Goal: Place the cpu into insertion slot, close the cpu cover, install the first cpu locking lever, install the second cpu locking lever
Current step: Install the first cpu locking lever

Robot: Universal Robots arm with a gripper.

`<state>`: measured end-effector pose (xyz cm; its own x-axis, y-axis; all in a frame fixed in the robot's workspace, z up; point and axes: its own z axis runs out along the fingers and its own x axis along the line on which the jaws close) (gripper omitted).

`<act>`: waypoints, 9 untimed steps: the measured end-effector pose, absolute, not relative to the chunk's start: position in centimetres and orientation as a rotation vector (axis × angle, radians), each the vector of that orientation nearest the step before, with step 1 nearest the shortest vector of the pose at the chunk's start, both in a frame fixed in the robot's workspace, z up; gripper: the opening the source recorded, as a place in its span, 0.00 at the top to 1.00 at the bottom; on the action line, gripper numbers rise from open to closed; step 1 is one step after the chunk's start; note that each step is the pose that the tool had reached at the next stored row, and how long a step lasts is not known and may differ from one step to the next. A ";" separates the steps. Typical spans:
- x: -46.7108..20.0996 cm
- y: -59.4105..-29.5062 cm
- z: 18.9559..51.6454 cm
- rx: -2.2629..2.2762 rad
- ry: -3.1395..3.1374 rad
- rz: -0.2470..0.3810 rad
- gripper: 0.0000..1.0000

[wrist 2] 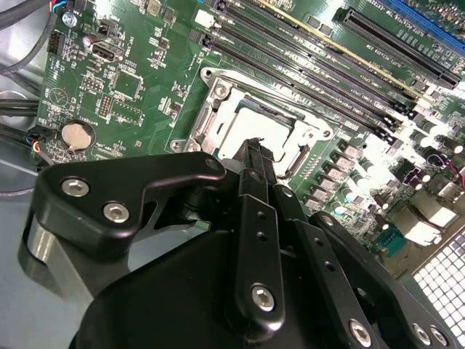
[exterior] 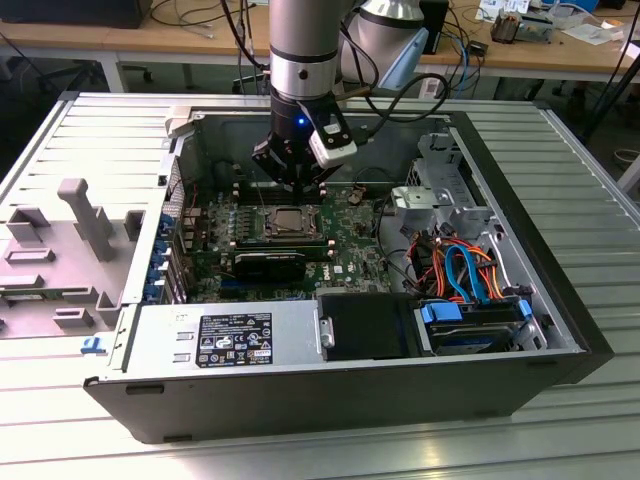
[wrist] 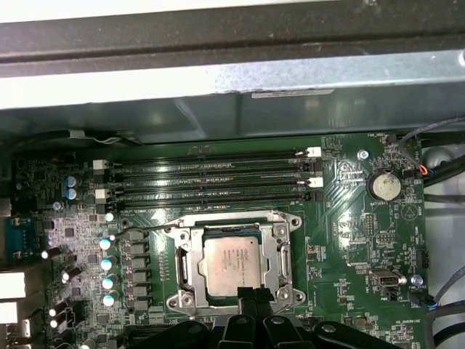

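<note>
The cpu (wrist: 231, 265) lies flat in the insertion slot (wrist: 232, 218), its dull silver top showing through the cut-out of the cpu cover (wrist: 187, 266), which lies down around it. A thin wire locking lever (wrist: 142, 229) stands up from one corner of the socket. My gripper (wrist: 254, 295) hovers just over the socket's edge, black fingers pressed together with nothing between them. In the second wrist view the fingertips (wrist 2: 256, 151) overlap the cpu (wrist 2: 251, 129) and cover (wrist 2: 209, 120). In the exterior view the gripper (exterior: 297, 186) hangs above the cpu (exterior: 288, 219) inside the open computer case.
Long black memory slots (wrist: 211, 182) run beside the socket, a coin battery (wrist: 383, 185) past their end. A black graphics card (exterior: 270, 265), a grey power supply (exterior: 225, 335), a blue-tabbed drive bay (exterior: 470, 320) and orange and blue cables (exterior: 460, 265) crowd the case.
</note>
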<state>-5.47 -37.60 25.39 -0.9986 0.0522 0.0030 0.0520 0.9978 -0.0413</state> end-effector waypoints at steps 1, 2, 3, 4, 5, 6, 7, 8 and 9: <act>-5.5 -37.6 25.4 -0.080 -3.136 0.065 0.89; -5.5 -37.6 25.4 -0.079 -3.136 0.065 0.89; -5.5 -37.6 25.4 -0.077 -3.136 0.065 0.89; -5.5 -37.6 25.4 -0.075 -3.136 0.065 0.89; -5.5 -37.6 25.4 -0.073 -3.136 0.065 0.89; -5.5 -37.6 25.4 -0.072 -3.136 0.065 0.89; -5.5 -37.6 25.4 -0.071 -3.136 0.065 0.89; -5.5 -37.6 25.4 -0.069 -3.136 0.065 0.89; -5.5 -37.6 25.4 -0.067 -3.136 0.065 0.89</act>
